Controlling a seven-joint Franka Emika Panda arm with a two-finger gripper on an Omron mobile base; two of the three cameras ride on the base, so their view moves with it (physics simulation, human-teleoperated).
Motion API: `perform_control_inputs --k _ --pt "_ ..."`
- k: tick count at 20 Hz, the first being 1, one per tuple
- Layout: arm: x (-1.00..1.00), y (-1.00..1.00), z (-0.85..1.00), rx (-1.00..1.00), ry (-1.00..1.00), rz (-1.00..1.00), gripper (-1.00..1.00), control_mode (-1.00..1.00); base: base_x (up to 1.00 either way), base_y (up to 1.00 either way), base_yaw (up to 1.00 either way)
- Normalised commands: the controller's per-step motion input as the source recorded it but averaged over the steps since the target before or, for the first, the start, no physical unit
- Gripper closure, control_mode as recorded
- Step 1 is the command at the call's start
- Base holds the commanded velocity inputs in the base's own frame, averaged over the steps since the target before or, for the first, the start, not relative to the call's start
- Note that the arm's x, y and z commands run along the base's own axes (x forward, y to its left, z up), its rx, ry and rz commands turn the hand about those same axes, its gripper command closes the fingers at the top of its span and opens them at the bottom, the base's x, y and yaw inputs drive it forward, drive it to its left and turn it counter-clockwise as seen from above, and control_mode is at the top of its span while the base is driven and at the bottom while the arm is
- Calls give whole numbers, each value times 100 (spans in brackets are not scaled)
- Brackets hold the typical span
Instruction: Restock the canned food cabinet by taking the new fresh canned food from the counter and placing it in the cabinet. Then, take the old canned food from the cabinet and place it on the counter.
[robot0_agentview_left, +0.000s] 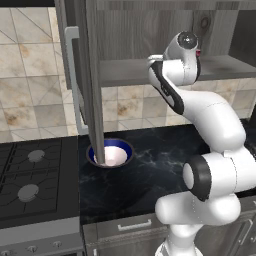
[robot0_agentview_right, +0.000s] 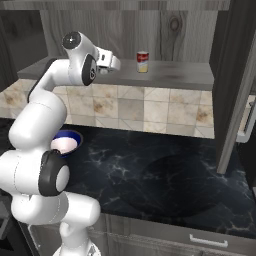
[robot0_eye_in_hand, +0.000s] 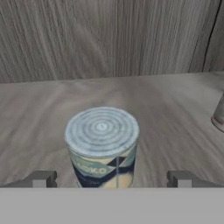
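Just before the hand (robot0_eye_in_hand: 109, 179): old can (robot0_eye_in_hand: 103, 148), silvery ringed top, pale blue-grey label. New can (robot0_agentview_right: 143, 62) red over white. Shelf (robot0_eye_in_hand: 166, 109) grey wood-grain. Surface (robot0_agentview_right: 165, 170) black, white-veined.

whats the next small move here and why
Probably ease the open gripper forward and close on the old can. It stands upright on the cabinet shelf between the fingertips, ungripped, and the red can is already shelved.

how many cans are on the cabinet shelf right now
2: the red-and-white can stands upright on the cabinet shelf; the pale blue-grey can stands between the open end effector's fingertips. Others may be hidden.
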Motion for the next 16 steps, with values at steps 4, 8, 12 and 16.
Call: perform_control_inputs --k 4,8,12,16 --pt "12 0 -1 0 0 -1 -100 -100 0 0 0" --pt "14 0 -1 0 0 -1 -100 -100 0 0 0" --pt "10 0 -5 0 0 -1 -100 -100 0 0 0" --pt "8 0 -7 0 0 -1 -100 -100 0 0 0"
